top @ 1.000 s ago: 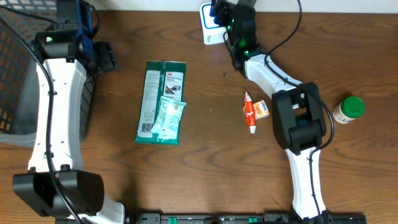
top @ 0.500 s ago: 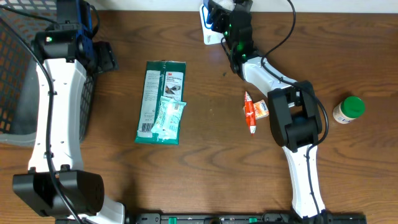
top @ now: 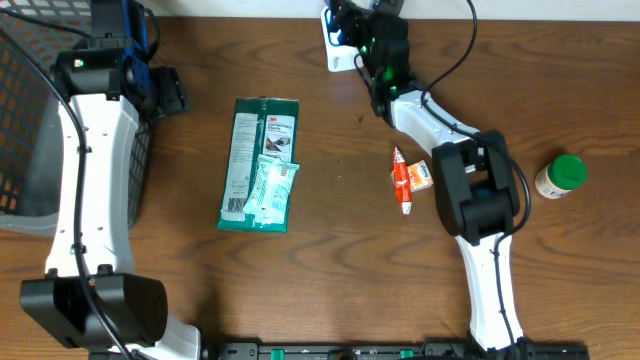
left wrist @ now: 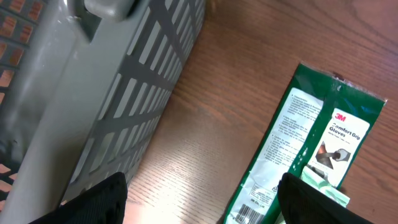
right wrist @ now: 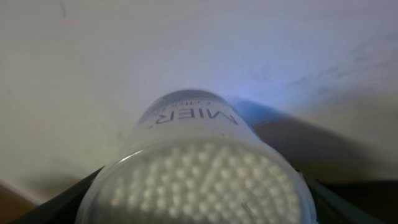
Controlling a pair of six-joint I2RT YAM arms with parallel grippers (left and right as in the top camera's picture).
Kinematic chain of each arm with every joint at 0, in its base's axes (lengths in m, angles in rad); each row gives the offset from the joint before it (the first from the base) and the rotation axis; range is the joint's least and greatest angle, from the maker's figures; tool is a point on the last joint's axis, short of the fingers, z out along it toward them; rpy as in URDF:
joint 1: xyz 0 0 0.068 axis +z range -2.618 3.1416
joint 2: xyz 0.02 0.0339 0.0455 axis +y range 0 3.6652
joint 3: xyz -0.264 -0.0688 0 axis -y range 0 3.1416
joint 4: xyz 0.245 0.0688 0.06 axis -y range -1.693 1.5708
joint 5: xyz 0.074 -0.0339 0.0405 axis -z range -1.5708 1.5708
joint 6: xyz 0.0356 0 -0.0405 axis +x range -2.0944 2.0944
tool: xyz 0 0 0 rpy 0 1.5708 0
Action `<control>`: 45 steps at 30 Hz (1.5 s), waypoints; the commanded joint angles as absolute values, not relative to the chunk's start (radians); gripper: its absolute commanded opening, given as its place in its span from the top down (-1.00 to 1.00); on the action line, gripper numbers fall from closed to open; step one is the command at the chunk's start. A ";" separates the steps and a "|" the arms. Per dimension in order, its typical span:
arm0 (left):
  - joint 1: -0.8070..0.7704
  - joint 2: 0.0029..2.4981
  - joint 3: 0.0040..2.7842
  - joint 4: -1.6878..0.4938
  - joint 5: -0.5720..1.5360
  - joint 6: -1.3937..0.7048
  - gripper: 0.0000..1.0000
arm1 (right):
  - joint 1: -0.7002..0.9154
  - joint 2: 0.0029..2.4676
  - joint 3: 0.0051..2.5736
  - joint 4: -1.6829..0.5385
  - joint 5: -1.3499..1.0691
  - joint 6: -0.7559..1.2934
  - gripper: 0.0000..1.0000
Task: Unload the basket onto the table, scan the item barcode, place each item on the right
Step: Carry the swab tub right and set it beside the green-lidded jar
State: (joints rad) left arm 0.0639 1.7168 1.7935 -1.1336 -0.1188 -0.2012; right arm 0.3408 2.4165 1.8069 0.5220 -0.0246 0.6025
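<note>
- Right gripper (right wrist: 200,202) grips a translucent round plastic tub (right wrist: 199,155) of white cotton swabs, at the white-and-blue pad (top: 334,52) by the table's far edge.
- Left gripper (left wrist: 202,200) gapes wide, empty, beside the grey slatted plastic basket (left wrist: 106,87).

Wooden table (top: 340,270): one.
Green flat glove package (top: 243,150): one, left of centre.
Pale teal plastic packet (top: 272,188): one, atop it.
Red-orange slim sachet (top: 402,186): one.
Small orange-white pack (top: 422,176): one, touching sachet.
Plastic containers: two. Green-capped bottle (top: 558,177) near right edge; white dotted-end tub (right wrist: 199,168) in right wrist view only.
Grey mesh basket (top: 25,150): one, left edge.
Blue-white device (top: 335,48): one, far edge.
</note>
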 commanded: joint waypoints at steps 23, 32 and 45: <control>0.074 1.728 1.788 -1.135 -0.146 -0.184 -0.55 | -0.048 1.603 1.803 -1.320 0.081 0.226 0.98; 0.074 1.728 1.788 -1.135 -0.146 -0.184 -0.56 | -0.149 1.610 1.436 -1.106 0.082 0.226 0.98; 0.074 1.728 1.788 -1.135 -0.146 -0.184 -0.55 | -0.152 1.610 1.002 -0.602 0.332 0.228 0.98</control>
State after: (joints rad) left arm 0.0639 1.7172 1.7935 -1.1328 -0.1192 -0.2012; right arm -0.1471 1.6173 1.0508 -0.6491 0.1883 0.2363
